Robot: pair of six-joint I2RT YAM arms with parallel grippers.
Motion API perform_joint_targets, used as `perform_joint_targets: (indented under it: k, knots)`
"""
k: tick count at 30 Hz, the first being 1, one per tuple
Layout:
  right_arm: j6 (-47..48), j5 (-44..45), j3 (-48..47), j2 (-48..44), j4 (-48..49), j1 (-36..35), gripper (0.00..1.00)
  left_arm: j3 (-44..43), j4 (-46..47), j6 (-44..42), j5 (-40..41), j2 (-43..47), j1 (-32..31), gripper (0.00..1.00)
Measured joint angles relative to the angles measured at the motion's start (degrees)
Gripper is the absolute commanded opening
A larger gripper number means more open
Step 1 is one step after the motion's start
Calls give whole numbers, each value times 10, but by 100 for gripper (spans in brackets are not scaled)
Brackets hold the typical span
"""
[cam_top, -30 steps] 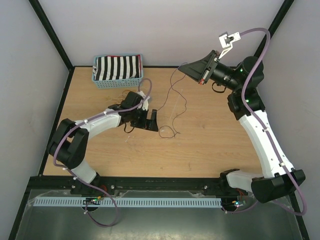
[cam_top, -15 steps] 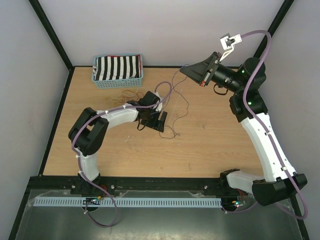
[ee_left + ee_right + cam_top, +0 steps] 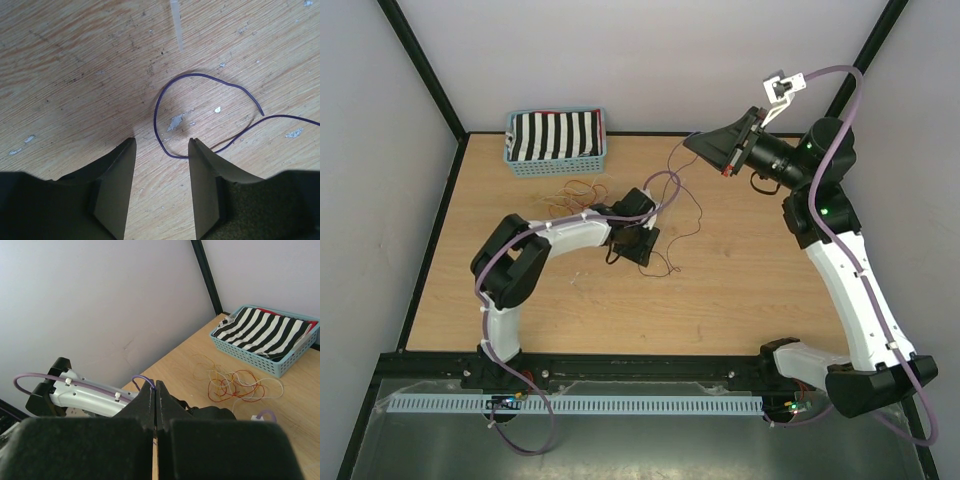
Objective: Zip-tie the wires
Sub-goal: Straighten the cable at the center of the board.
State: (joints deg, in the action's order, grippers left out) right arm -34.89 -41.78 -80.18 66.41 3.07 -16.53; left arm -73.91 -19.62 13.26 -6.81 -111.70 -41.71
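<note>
From above, we saw the left claw (image 3: 644, 245) low over the middle of the wooden counter (image 3: 750, 290), its fingers a little apart. The right claw (image 3: 689, 144) was raised over the far side of the counter, and its tips were pressed together on the upper end of a dark wire (image 3: 667, 160). That wire trailed down in loose bends to the counter just beside the left claw. The rest of the wires (image 3: 575, 190), red, orange and yellow, lay in a tangled heap near a blue basket (image 3: 556, 165) at the far left corner. The basket held a black-and-white striped cloth (image 3: 556, 135).

In the left wrist view, the left claw (image 3: 161, 142) was spread over bare wood. The dark wire (image 3: 156, 112) curled in a loop on the counter just ahead of it. The near bend of the loop lay in the gap between the fingers (image 3: 117, 185) and ran under the tip of the right-hand one. We could not tell whether either finger touched it.

In the right wrist view, the right claw (image 3: 155, 390) was closed tip to tip, and we could not make out the strand between the tips. Beyond it the coloured wires (image 3: 235, 382) lay on the counter (image 3: 190, 365), just in front of the basket (image 3: 250, 357) and its striped cloth (image 3: 265, 330). The left arm (image 3: 85, 392) showed at lower left.
</note>
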Motion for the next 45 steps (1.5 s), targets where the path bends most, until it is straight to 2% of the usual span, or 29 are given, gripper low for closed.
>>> perform_joint_targets:
  k: [4, 6, 10, 14, 21, 24, 28, 35, 39, 45]
  knots:
    - [11, 8, 0, -7, -9, 0, 0, -6, -4, 3, 27, -6, -11, 43]
    - [17, 13, 0, -12, -16, 0, 0, -13, -8, 3, 43, -10, -19, 38]
    - [31, 27, 0, -28, -32, 0, 0, -24, -12, 6, 83, -20, -38, 22]
    - [45, 38, 0, -41, -42, 0, 0, -24, -12, 13, 109, -20, -42, 2]
    - [94, 61, 5, -47, -96, 0, 0, 21, 7, 38, 111, 10, -12, 0]
    - [126, 75, 8, -47, -130, 0, 0, 76, 3, 50, 112, 55, 31, 0]
    - [174, 95, 14, -45, -182, 0, 0, 168, -12, 75, 113, 142, 121, 0]
    - [259, 160, 68, -22, -271, 0, 0, 310, 5, 148, 101, 371, 309, 0]
    - [284, 208, 93, 10, -311, 0, 0, 367, 20, 196, 96, 449, 366, 0]
    - [298, 287, 118, 65, -334, -1, 0, 432, 46, 282, 92, 508, 418, 0]
